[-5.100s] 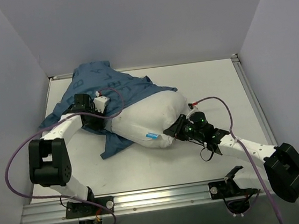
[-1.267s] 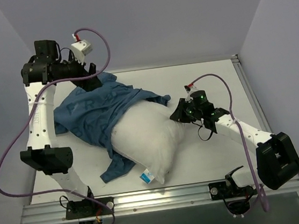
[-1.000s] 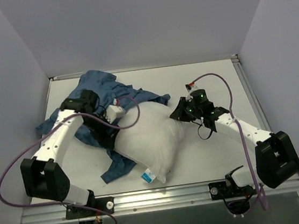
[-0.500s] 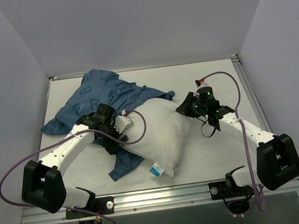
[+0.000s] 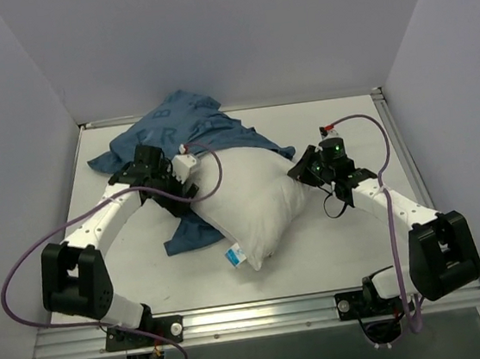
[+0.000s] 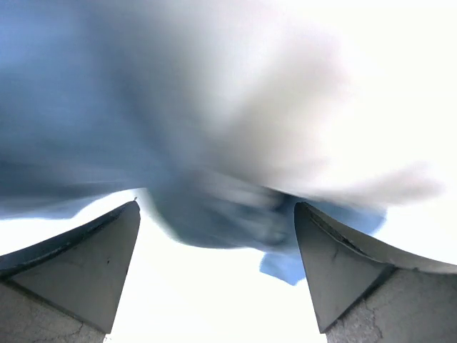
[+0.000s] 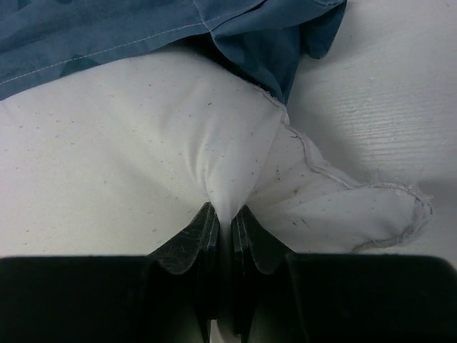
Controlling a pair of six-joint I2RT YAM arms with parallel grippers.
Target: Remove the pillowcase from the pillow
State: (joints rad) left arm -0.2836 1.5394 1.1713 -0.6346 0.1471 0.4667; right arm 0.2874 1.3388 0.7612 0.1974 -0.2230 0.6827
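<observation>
right arm stretched low over the worktop, forearm angled left. right jaws clenched on a pinch of the pillow at its corner, white fabric bunched between them. left arm bent, reaching in low. left jaws spread wide, released, with the blurred pillowcase edge just ahead of them and the pillow beyond. Most of the pillowcase is heaped on their far side.

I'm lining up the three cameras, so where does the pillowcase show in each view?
Top external: pillowcase upper left of centre, draped over the pillow's far end.
Left wrist: blurred blue mass across the upper left and middle.
Right wrist: blue band along the top edge, over the pillow.
Shared landmark: the white pillow; in the left wrist view only a white blur, upper right.
</observation>
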